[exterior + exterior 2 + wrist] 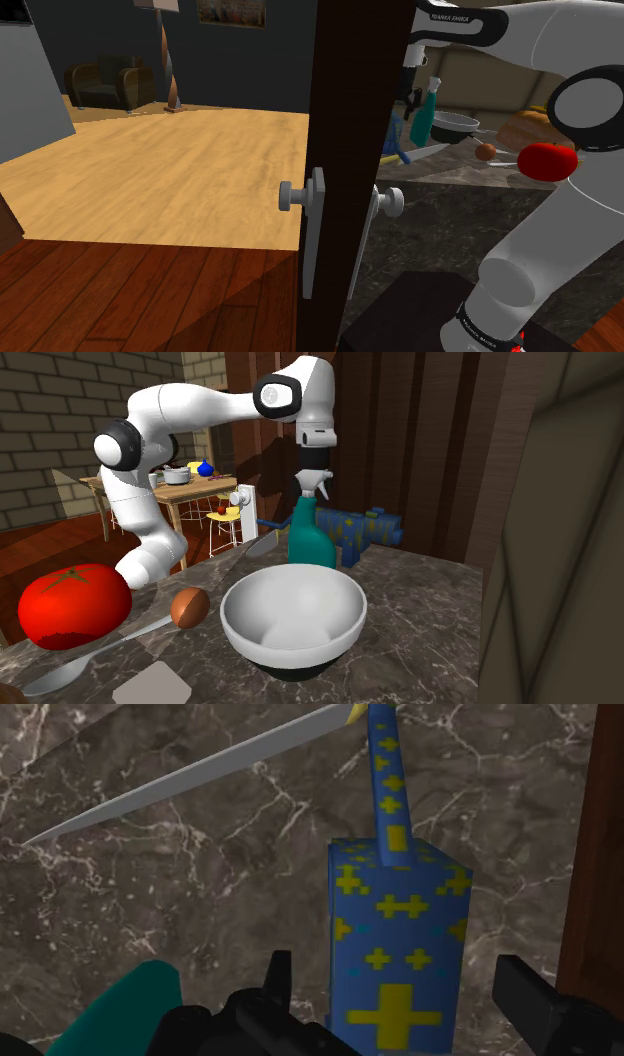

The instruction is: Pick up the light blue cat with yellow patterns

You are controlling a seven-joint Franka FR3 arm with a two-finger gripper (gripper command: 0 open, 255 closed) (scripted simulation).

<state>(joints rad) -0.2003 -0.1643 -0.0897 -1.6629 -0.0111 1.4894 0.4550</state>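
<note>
The cat point(398, 944) is a blocky blue figure with yellow cross patterns, lying on the dark marble counter point(150, 894) with its tail stretched away from me. My gripper point(400, 979) is open just above it. One finger point(277, 976) stands on each side of its body, with a gap to the cat on both sides. The cat point(368, 532) lies behind a teal spray bottle point(310, 537) in the second exterior view, under the arm's hand. In the shoulder view the cat point(396, 140) peeks out past a dark door.
A grey knife blade point(200, 769) lies beyond the cat. The spray bottle point(115, 1009) stands close beside one finger. A white bowl point(292, 614), a brown egg-like thing point(190, 607), a tomato point(75, 604) and a spoon point(90, 657) share the counter. The dark door point(345, 130) stands beside the counter.
</note>
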